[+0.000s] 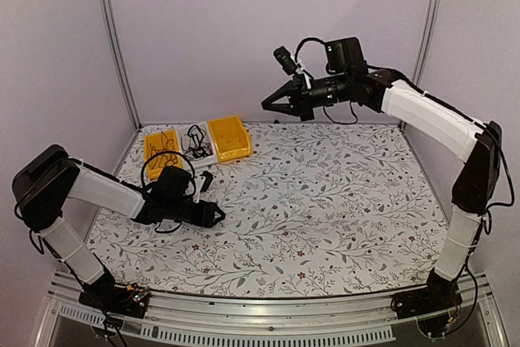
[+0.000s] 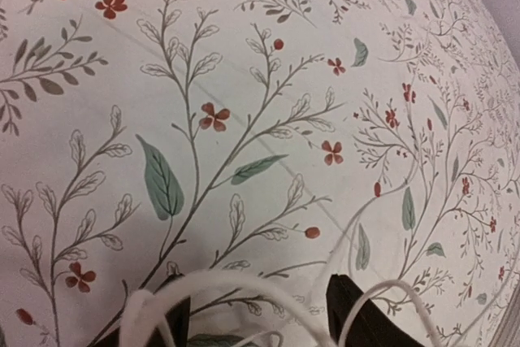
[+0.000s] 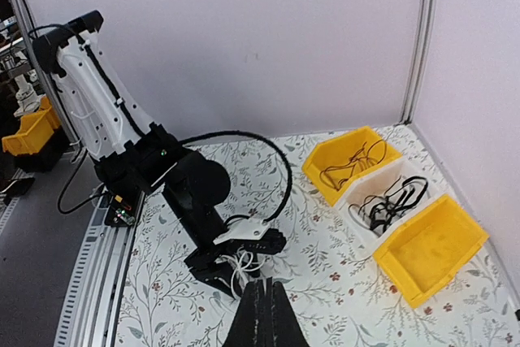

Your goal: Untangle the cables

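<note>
A white cable loops across the bottom of the left wrist view, draped between and over my left gripper's two dark fingers, which stand well apart. One strand runs off to the right over the floral cloth. In the right wrist view the same white cable is bunched at the left gripper, low on the table. Black cables lie in a white bin and in a yellow bin. My right gripper is raised high above the table's back, shut and empty, its fingers together.
Three bins stand in a row at the back left: a yellow one, the white one and a yellow one with nothing in it. Purple walls close the back and sides. A metal rail runs along the near edge.
</note>
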Tool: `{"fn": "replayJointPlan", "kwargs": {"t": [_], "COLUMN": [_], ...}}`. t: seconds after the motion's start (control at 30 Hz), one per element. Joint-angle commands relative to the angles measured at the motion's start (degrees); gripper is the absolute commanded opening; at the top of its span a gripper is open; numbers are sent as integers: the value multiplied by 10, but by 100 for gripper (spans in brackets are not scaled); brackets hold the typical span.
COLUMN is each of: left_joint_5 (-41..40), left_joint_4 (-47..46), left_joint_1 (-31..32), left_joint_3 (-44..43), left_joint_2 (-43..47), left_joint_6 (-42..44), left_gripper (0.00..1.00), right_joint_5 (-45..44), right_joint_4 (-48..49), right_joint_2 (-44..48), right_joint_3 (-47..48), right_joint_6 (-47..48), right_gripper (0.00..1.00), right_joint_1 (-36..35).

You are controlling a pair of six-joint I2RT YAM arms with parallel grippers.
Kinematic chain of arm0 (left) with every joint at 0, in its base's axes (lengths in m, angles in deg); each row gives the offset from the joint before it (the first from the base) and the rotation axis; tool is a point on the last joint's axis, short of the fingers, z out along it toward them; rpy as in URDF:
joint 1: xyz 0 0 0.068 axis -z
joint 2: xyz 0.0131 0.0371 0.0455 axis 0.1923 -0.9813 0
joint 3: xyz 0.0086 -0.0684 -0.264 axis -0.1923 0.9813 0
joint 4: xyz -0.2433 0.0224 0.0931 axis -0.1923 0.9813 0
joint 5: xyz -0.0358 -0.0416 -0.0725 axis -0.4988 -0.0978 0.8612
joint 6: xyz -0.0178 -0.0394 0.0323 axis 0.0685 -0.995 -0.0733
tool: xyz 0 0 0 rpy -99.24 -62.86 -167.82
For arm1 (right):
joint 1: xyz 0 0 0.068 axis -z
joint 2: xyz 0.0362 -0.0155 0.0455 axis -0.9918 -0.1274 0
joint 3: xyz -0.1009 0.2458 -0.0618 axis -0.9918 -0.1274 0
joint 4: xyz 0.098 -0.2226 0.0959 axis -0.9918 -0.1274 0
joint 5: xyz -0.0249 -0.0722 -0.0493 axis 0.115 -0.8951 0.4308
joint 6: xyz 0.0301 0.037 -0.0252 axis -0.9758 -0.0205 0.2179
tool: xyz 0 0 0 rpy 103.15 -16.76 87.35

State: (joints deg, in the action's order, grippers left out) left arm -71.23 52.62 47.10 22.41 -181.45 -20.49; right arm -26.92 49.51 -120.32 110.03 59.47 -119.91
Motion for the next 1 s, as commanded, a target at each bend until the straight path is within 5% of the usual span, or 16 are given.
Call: {"fn": "replayJointPlan", "kwargs": {"t": [0.0, 0.2, 0.33, 0.47, 0.57, 0.6, 0.63, 0.8, 0.97], "left_joint_5": [-7, 12, -5, -55, -83, -92, -101, -126, -138], "left_joint_4": [15, 6, 37, 87, 119, 129, 150, 221, 267], "left_joint_1": [2, 2, 3, 6, 17, 22, 26, 31, 32], "left_joint_3": [22, 36, 20, 11, 10, 7, 2, -26, -41], "left_joint_2": [-18, -6, 25, 67, 124, 143, 161, 210, 216], "left_joint_6": [18, 14, 3, -9, -3, 3, 7, 19, 4], "left_gripper": [59, 59, 59, 67, 74, 94, 99, 100, 100], "right_joint_5": [-27, -43, -53, -81, -128, -148, -164, -190, -200], "right_joint_4": [-47, -87, -83, -19, -8, -11, -12, -60, -130], "right_joint_2": [44, 51, 75, 89, 52, 37, 16, -87, -179], "right_joint_3": [86, 135, -19, -145, -155, -151, -146, -106, -46], "right_joint_6": [-2, -8, 46, 85, 92, 94, 101, 151, 204], "right_gripper": [0, 0, 1, 27, 33, 35, 36, 52, 57], "right_joint_1": [18, 24, 23, 23, 24, 23, 23, 23, 18]}}
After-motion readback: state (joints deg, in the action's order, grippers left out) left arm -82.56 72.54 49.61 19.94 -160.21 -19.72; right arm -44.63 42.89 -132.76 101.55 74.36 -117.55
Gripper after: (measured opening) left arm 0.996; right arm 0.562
